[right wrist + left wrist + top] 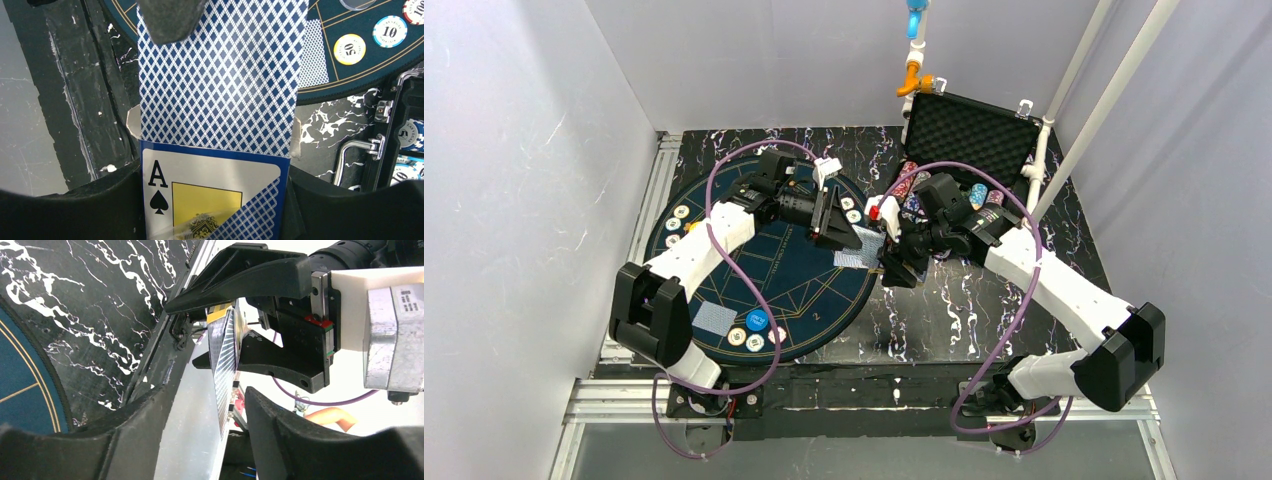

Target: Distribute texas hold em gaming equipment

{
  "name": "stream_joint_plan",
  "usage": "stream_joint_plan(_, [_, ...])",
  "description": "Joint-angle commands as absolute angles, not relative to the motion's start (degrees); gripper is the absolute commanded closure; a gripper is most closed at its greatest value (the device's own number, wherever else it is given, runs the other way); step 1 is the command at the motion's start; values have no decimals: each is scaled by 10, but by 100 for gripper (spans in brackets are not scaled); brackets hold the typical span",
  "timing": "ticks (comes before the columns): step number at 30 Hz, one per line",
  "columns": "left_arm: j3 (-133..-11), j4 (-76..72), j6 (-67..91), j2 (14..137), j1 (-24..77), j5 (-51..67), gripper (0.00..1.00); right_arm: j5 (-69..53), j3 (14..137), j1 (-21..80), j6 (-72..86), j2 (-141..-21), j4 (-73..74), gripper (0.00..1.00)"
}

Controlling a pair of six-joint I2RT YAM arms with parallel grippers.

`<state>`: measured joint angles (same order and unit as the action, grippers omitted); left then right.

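My right gripper (212, 197) is shut on an ace-of-spades card box (215, 185), and blue-patterned playing cards (220, 75) stick out of its top. In the overhead view these cards (864, 247) hang between the two grippers at the mat's right edge. My left gripper (202, 400) straddles the top card (226, 360), which shows edge-on. Its fingers stand apart on either side with gaps, so it is open. One left finger (170, 20) overlaps the card's upper corner. Poker chips (679, 225) and a blue button (757, 320) lie on the mat.
The round dark-blue mat (754, 270) carries a dealt card (714, 318) near its front and chips (349, 49) at its left, right and front rims. The open black case (969, 140) stands at the back right with chip rows (979, 195) in it. White walls close in on both sides.
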<state>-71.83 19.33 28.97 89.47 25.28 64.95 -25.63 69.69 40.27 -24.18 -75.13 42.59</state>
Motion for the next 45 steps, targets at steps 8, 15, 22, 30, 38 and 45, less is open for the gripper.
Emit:
stream_joint_plan(8, [-750, 203, 297, 896, 263, 647, 61, -278, 722, 409, -239, -740, 390, 99])
stream_joint_plan(15, [-722, 191, 322, 875, 221, 668, 79, -273, 712, 409, -239, -730, 395, 99])
stream_joint_plan(22, [-716, 180, 340, 860, 204, 693, 100, -270, 701, 409, -240, -724, 395, 99])
stream_joint_plan(30, [-701, 193, 347, 843, 144, 716, 100, -259, 687, 409, -243, -714, 398, 99])
stream_joint_plan(38, [-855, 741, -171, 925, 13, 662, 100, -259, 686, 409, -246, -710, 402, 99])
stream_joint_plan(45, [-857, 962, -448, 992, -170, 562, 100, -264, 689, 409, -247, -709, 400, 99])
